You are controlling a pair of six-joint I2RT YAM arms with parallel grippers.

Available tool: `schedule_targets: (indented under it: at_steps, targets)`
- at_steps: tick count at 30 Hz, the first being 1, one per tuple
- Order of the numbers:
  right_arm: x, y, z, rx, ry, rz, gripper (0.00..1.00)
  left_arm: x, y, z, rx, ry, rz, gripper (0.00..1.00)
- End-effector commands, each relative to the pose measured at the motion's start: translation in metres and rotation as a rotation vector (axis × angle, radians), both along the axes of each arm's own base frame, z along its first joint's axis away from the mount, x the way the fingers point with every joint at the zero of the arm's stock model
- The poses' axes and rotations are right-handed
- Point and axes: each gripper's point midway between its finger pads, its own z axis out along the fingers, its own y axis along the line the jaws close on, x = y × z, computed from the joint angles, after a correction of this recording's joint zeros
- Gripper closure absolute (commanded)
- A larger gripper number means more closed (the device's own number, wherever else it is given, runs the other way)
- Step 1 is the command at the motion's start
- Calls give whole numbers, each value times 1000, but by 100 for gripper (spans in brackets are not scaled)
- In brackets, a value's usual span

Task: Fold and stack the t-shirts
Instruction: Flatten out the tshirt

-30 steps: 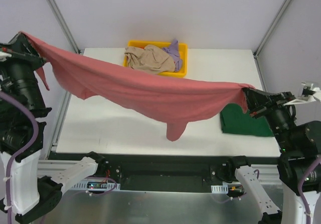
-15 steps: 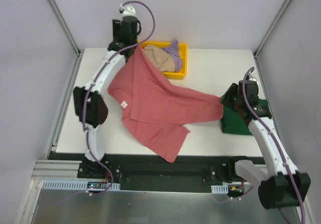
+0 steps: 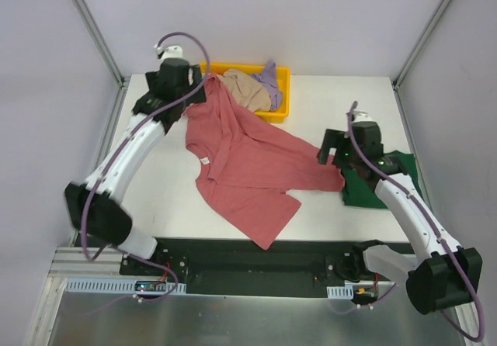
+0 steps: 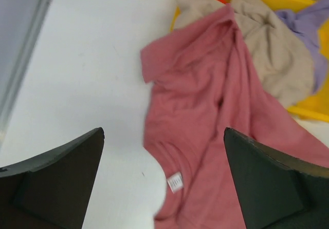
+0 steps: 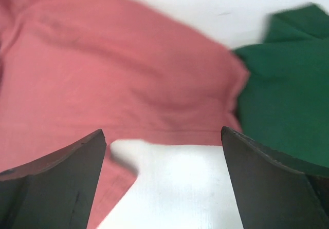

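Moved since the earlier frame: left arm, swung from the far left edge inward to upper left of the overhead view; rose-red t-shirt point(image 3: 248, 164), no longer stretched between the arms, now slack on the table point(image 3: 155, 191); right arm, edged leftward over the cloth.

1. Upper left: left gripper point(image 4: 163, 131). Jaws spread wide, nothing between them, hovering above the shirt's upper end.

2. Centre: rose-red t-shirt. Rumpled, lying diagonally from upper left down to lower centre. Upper end draped over the near-left corner of the yellow tray point(image 3: 285, 90) and touching the beige t-shirt point(image 3: 247, 90). White neck label point(image 4: 176, 182) showing. Right-hand edge meeting the dark green t-shirt point(image 3: 388, 183); touching or overlapping, cannot tell which. Handling, as judged: light, limp knit, no stiffness, sagging wherever unsupported, not slippery, not fragile. Best taken by pinching a single layer at two points well apart, such as the shoulders or the hem corners, to spread flat before folding; a pinch at mid-cloth likely to gather several layers.

3. Upper centre: yellow tray. Holding the beige t-shirt and the lavender t-shirt point(image 3: 269, 77), both heaped and unfolded, lavender behind and right of beige.

4. Right of centre: right gripper point(image 5: 163, 132). Jaws wide apart, empty, poised over the rose-red hem just beside the green cloth.

5. Lower right: dark green t-shirt. Folded compact, flat on the table, evidently the base of the stack.
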Motion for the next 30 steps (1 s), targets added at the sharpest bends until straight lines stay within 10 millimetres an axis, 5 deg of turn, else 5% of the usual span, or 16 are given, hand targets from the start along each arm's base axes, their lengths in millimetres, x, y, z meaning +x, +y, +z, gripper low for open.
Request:
schedule_targets:
  at_steps: [1,6,10,16,23,30]
  targets:
    - [-18,81,9,-25,-76,432,4,-70,-19,-37,-296,85,-33,1]
    - [-28,180,-1,37,-59,644,1,-138,3,-97,-390,176,103,1]
    - [-28,268,-8,34,-30,767,10,-176,6,-141,-490,254,180,1]
    - [-32,358,-34,-151,-80,1045,23,-224,23,-191,-497,419,299,1]
    - [-26,392,-73,-298,-78,1219,35,-244,31,-216,-507,511,394,1]
    - [-9,387,-98,-434,-37,1198,44,-244,36,-216,-495,507,410,1]
